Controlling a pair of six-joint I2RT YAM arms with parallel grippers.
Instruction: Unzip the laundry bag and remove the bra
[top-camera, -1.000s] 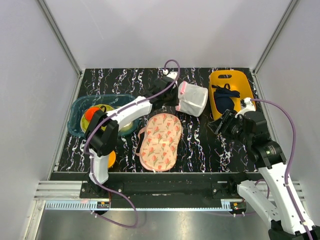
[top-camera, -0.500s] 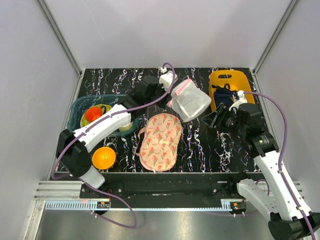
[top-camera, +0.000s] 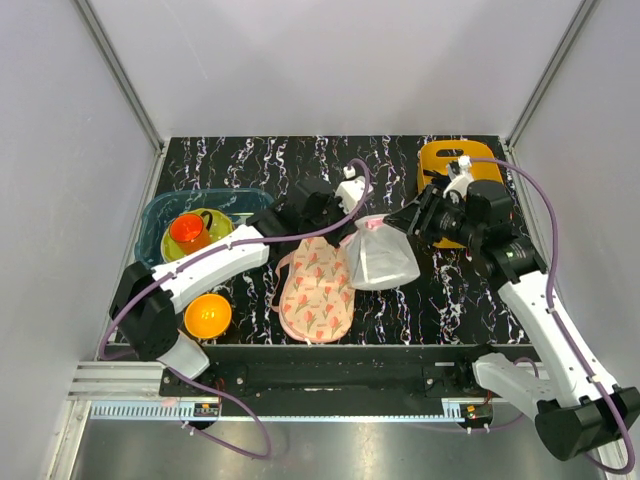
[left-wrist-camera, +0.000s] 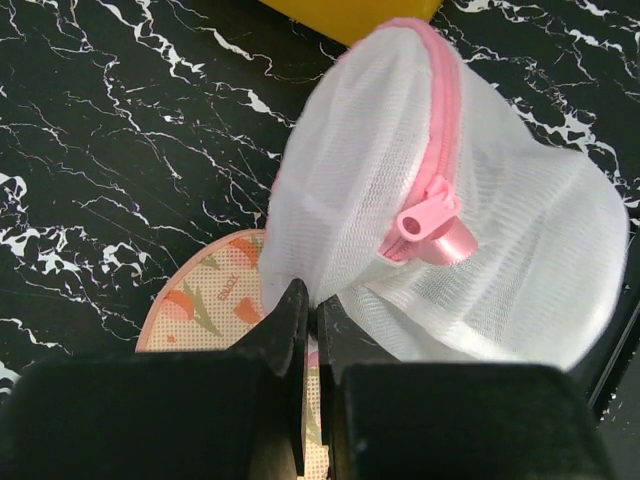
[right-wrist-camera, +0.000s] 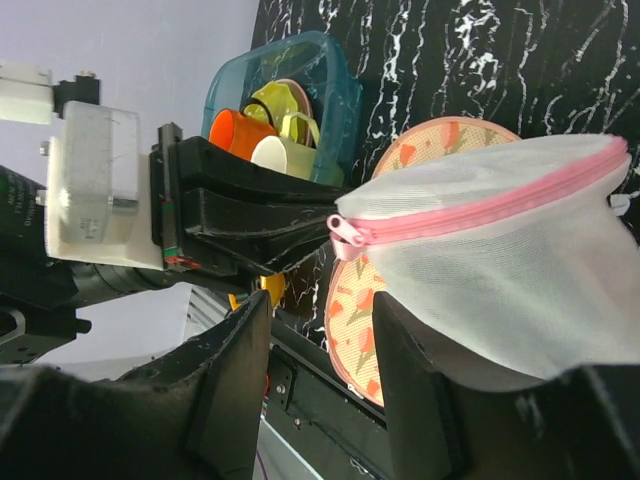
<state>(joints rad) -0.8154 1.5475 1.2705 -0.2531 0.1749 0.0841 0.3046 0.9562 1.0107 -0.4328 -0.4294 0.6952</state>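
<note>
The white mesh laundry bag (top-camera: 380, 255) with pink zipper trim hangs above the table, held up by my left gripper (top-camera: 352, 232). In the left wrist view my left gripper (left-wrist-camera: 311, 300) is shut on a fold of the bag's mesh (left-wrist-camera: 500, 240), and the pink zipper pull (left-wrist-camera: 432, 225) dangles at the rim, zipper closed. My right gripper (top-camera: 418, 222) is open just right of the bag. In the right wrist view it (right-wrist-camera: 320, 310) gapes below the zipper pull (right-wrist-camera: 348, 237) without touching the bag (right-wrist-camera: 500, 270). The bra is not visible.
A floral peach pad (top-camera: 315, 285) lies under the bag. A teal bin (top-camera: 155, 215) with cups stands at left, an orange bowl (top-camera: 206, 315) in front of it. A yellow tray (top-camera: 440, 160) sits at back right.
My left gripper carried the bag from the back of the table forward and up over the pad's right edge. My right gripper moved left up to the bag.
</note>
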